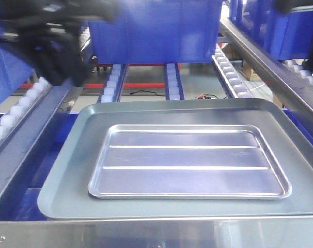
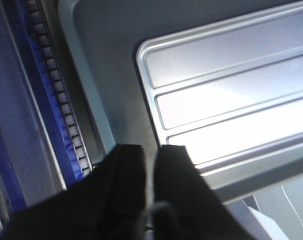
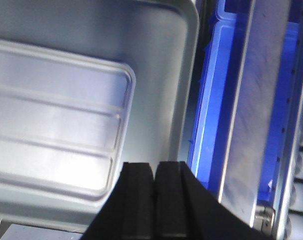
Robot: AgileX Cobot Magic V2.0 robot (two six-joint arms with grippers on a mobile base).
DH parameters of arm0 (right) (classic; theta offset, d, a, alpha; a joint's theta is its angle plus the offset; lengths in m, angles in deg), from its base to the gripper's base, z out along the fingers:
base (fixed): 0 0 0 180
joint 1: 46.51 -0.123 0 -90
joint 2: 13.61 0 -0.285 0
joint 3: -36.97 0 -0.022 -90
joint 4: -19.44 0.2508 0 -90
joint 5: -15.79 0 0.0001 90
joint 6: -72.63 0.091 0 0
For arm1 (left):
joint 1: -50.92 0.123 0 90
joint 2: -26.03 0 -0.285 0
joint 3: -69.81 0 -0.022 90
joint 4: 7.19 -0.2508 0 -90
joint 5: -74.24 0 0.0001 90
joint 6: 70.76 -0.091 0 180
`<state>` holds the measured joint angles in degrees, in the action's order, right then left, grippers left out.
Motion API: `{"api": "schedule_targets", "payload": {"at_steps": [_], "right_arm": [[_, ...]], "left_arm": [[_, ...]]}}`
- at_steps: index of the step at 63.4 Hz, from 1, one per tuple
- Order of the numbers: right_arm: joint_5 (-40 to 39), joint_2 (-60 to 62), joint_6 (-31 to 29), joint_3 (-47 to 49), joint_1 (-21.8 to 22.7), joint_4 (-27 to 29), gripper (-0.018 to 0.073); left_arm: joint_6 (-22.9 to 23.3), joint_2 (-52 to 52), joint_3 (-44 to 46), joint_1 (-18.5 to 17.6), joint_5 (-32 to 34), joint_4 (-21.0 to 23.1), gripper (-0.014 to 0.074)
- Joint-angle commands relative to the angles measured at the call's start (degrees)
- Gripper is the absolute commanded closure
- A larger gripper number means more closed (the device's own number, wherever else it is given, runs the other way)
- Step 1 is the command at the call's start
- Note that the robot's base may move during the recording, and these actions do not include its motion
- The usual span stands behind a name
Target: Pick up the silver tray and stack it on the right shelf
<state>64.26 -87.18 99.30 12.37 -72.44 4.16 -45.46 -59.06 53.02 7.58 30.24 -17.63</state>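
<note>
1. Right shelf (image 1: pixel 156 232): flat steel front lip, nearest front cam, runs full width along bottom edge. Sloping side rail (image 1: pixel 270 67) on the R.
2. Grey-green tray (image 1: pixel 68 170): lg, matte, lies just behind the lip.
3. Silver tray (image 1: pixel 190 163): lies flat inside grey-green tray, approx centred, long side twd the lip, two ridges running L–R. I see neither pincer touching it.
4. Left pincer (image 2: pixel 150 162): black fingers (image 2: pixel 126 170) drawn nearly together, only a thin slit at the tips, nothing between. It hangs over grey-green tray's floor, just beside silver tray's corner.
5. Right pincer (image 3: pixel 154 172): pads (image 3: pixel 136 190) pressed together, seam only, gripping nothing. It hangs over grey-green tray near its rim, w/ silver tray's rounded corner close by.
6. Roller lanes (image 1: pixel 112 82): white, run back from the trays twd blue bin (image 1: pixel 156 31) at rear.
7. Left arm (image 1: pixel 58 46): dark, blurred, upper L of front cam.
8. Blue crate wall (image 3: pixel 206 100): just beside grey-green tray's rim in R wrist cam.
</note>
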Motion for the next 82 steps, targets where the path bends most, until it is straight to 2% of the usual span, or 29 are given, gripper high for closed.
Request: {"api": "schedule_targets", "payload": {"at_steps": [1,19,29,44,82], "right_arm": [[-4.7,6.7,-1.6,-3.7,0.1,-1.8,0.0503],[-14.4,28.0,-3.1,-22.0,0.0,-1.8,0.0503],[-17.0,41.3,-3.3,-27.9,0.0,-1.9,0.0503],[-19.8,52.3,-3.3,-28.5,0.0,-2.4,0.0503],[-19.4,52.4,-3.3,-28.5,0.0,-2.4,0.0503]], "left_arm": [[0.2,8.1,-4.5,-0.5,7.7,-0.7,0.0684],[-1.8,24.6,-23.9,-0.5,23.3,-2.7,0.0689],[-1.9,33.1,-32.0,-0.5,29.6,-2.7,0.0689],[-1.9,39.0,-35.6,-0.5,30.1,-2.7,0.0689],[-1.9,38.9,-35.6,-0.5,29.9,-1.8,0.0689]]}}
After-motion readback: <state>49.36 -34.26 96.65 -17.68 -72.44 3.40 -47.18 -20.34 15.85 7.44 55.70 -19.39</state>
